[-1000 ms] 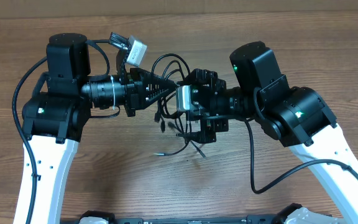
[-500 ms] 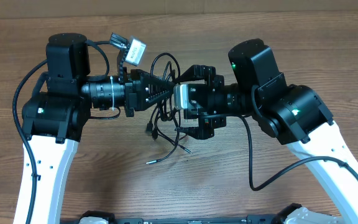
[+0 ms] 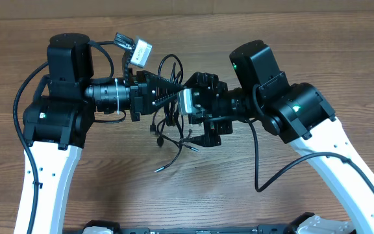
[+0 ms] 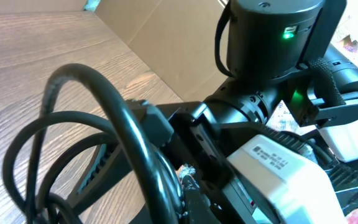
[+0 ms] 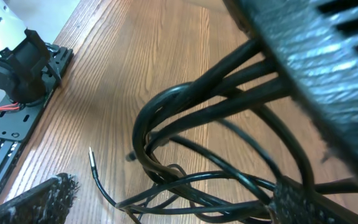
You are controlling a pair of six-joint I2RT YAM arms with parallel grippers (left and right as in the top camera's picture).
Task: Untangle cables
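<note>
The cables are thin black cords bunched in loops, held up off the wooden table, with several plug ends hanging above it. My left gripper points right and is shut on the cables near the top of the bundle. In the left wrist view the cables arc up from that gripper. My right gripper faces it and stands open. In the right wrist view, strands of the cables cross between the right gripper's spread fingers, and a metal-tipped plug hangs over the table.
The two arms meet nose to nose over the table's middle. The left arm's own thick cable runs along its side. A black bracket sits at the table's front edge. A cardboard wall stands behind the table.
My right gripper has moved left and slightly back, closing in on the left gripper. The hanging bundle and its loose plug ends have swung left. The left arm holds still.
</note>
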